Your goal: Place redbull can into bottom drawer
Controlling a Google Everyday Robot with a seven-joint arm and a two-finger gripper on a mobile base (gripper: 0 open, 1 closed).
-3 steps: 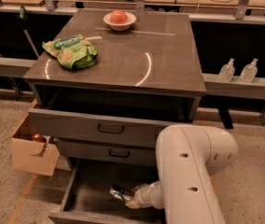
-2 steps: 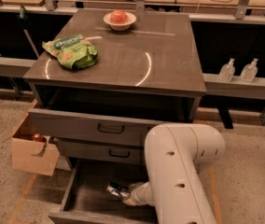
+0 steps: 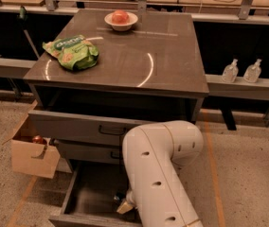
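Change: white arm (image 3: pixel 159 174) has swung left since the earlier frames and now covers more of the open drawer's right side.
Pincer (image 3: pixel 125 206): low inside the bottom drawer (image 3: pixel 88 198), only its tan tip showing at the arm's left edge.
Pincer state: cannot tell whether open, closed or gripping.
Can: mostly hidden by the arm; a small dark bit shows just left of the pincer's tip.
Bottom drawer: pulled out, around and beneath the pincer, with bare dark floor farther left.
Upper drawers (image 3: pixel 77 126): above the pincer, the top one pulled out.
Cardboard box (image 3: pixel 30 157): left of the pincer, on the floor.
Green bag (image 3: pixel 72 52): well above and left of the pincer, on the cabinet top (image 3: pixel 139 65).
Bowl (image 3: pixel 121 21): far beyond the pincer, at the top's back edge.
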